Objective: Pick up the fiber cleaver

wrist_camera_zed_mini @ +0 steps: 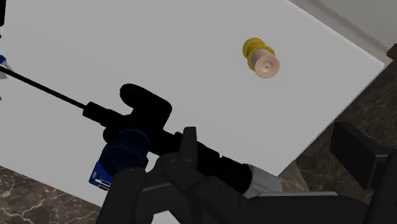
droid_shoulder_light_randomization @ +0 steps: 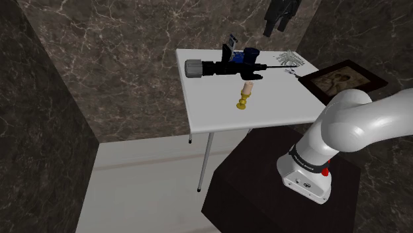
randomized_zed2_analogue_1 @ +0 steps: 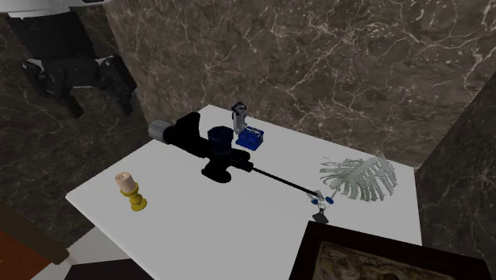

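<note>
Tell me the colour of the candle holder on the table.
The candle holder is yellow, under a pale peach candle; best seen in the second exterior view.

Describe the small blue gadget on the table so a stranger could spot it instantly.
Find the white table against the dark marbled wall. A long black gun-shaped object lies across it; the fiber cleaver sits just behind that, on the wall side. It is the only bright blue boxy piece, with a grey upright part, unlike the darker round blue cup beside it.
</note>
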